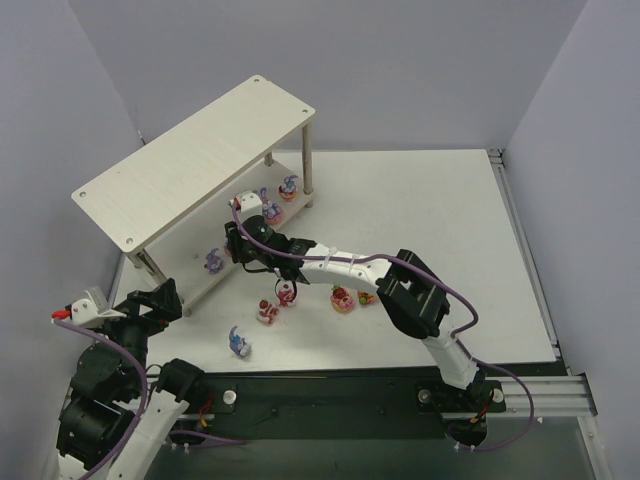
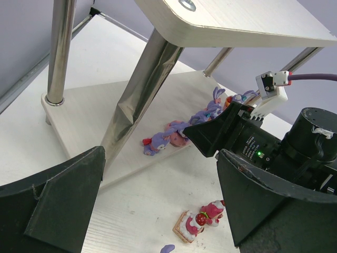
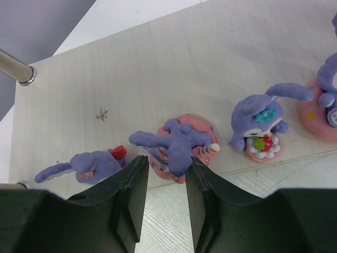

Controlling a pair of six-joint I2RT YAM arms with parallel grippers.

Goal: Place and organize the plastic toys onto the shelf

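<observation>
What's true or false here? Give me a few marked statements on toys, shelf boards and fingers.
1. Toys stand on the top board. False: it shows none, and the shelved toys sit on the lower board.
2. The left fingers stand wide apart with nothing between them. True.
3. The right fingers flank a purple bunny at the lower board's front edge. True.
4. Every toy is already on a board. False: several lie on the table, among them a purple bunny.
</observation>
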